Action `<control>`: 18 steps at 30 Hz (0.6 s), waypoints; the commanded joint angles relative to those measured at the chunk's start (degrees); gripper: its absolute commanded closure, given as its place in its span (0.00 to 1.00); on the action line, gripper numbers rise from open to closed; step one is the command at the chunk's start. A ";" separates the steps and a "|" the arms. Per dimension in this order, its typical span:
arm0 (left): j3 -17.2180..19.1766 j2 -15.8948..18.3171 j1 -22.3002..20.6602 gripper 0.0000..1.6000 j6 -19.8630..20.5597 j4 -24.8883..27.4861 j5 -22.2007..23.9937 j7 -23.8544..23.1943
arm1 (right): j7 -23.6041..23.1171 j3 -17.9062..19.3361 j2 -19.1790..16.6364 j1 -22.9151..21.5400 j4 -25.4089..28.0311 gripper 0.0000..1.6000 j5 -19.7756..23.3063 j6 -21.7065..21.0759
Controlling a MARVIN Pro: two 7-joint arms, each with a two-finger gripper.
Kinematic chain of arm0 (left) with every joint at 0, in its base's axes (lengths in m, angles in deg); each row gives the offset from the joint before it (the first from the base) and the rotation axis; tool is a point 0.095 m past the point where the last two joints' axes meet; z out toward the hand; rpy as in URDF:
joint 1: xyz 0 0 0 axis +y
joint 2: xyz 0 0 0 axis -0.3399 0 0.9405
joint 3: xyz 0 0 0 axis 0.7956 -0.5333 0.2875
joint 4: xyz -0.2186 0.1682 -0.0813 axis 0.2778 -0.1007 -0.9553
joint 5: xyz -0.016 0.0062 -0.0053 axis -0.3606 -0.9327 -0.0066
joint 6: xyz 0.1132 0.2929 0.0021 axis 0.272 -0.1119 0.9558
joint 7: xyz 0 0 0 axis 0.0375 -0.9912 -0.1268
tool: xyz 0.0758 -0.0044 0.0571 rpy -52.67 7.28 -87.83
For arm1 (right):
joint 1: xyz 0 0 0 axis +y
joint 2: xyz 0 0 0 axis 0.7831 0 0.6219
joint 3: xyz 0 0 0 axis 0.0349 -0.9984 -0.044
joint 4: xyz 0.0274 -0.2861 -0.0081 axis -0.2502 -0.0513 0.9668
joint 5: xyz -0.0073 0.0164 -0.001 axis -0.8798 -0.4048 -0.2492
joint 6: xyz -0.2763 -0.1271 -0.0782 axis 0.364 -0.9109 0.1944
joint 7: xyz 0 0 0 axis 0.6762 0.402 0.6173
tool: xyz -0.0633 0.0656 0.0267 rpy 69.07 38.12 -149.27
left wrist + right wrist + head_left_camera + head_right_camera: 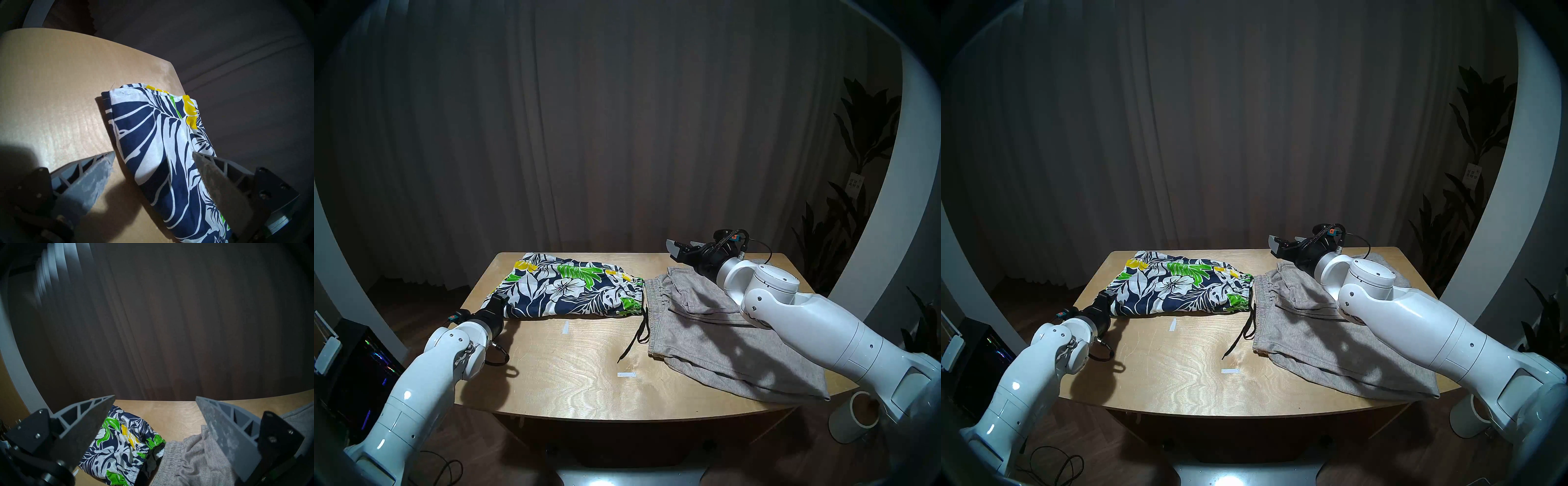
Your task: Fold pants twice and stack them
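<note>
On the wooden bench (551, 366) the navy-and-white leaf-print shorts (572, 292) lie folded at the far left, their black drawstring (636, 336) trailing toward the near edge, and just beside them on the right the light-grey knit shorts (714, 332) lie spread and rumpled, elastic waist toward the print pair. The left end effector (153, 155) stands wide open astride the print shorts' hem corner, gripping nothing. The right end effector (155, 399) hovers wide open and empty above the grey shorts.
</note>
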 commanded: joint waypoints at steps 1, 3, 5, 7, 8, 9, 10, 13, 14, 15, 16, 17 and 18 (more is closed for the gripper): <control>-2.00 -1.09 -5.35 0.00 2.24 -5.67 -0.27 -0.93 | -0.27 0.59 0.47 -1.06 0.84 0.00 -0.47 0.61; -2.14 -1.18 -6.10 0.00 2.66 -6.77 -0.24 -1.30 | -0.05 0.57 0.61 -1.06 0.93 0.00 -0.60 0.67; -2.33 -1.17 -6.76 0.00 3.21 -7.71 -0.21 -1.39 | 0.13 0.58 0.68 -1.03 1.06 0.00 -0.75 0.78; -2.53 -1.36 -7.35 0.00 3.62 -8.88 -0.19 -1.94 | 0.32 0.62 0.71 -0.96 1.23 0.00 -0.88 0.91; -2.67 -1.42 -7.66 0.00 4.00 -9.46 -0.10 -1.97 | 0.47 0.66 0.69 -0.92 1.39 0.00 -0.95 0.94; -2.77 -1.50 -7.82 0.00 4.06 -9.86 -0.19 -2.21 | 0.56 0.68 0.67 -0.90 1.49 0.00 -0.97 0.96; -2.93 -1.61 -8.06 0.00 4.26 -10.41 -0.23 -2.42 | 0.72 0.71 0.66 -0.85 1.60 0.00 -1.05 1.02; -3.40 -1.94 -8.62 0.00 4.74 -11.66 -0.35 -2.68 | 1.06 0.76 0.55 -0.74 1.87 0.00 -1.16 1.09; -3.59 -2.03 -8.81 0.00 4.82 -12.02 -0.49 -2.75 | 1.16 0.76 0.48 -0.70 1.97 0.00 -1.25 1.13; -3.72 -2.15 -9.00 0.00 4.88 -12.39 -0.58 -2.94 | 1.25 0.78 0.42 -0.66 2.09 0.00 -1.27 1.15; -3.92 -2.29 -9.26 0.00 4.96 -12.77 -0.68 -3.01 | 1.38 0.80 0.36 -0.61 2.21 0.00 -1.30 1.20; -4.09 -2.44 -9.54 0.00 5.01 -13.20 -0.78 -3.16 | 1.47 0.83 0.30 -0.56 2.32 0.00 -1.30 1.23; -4.32 -2.60 -9.88 0.00 5.13 -13.69 -0.91 -3.31 | 1.61 0.85 0.26 -0.50 2.43 0.00 -1.33 1.31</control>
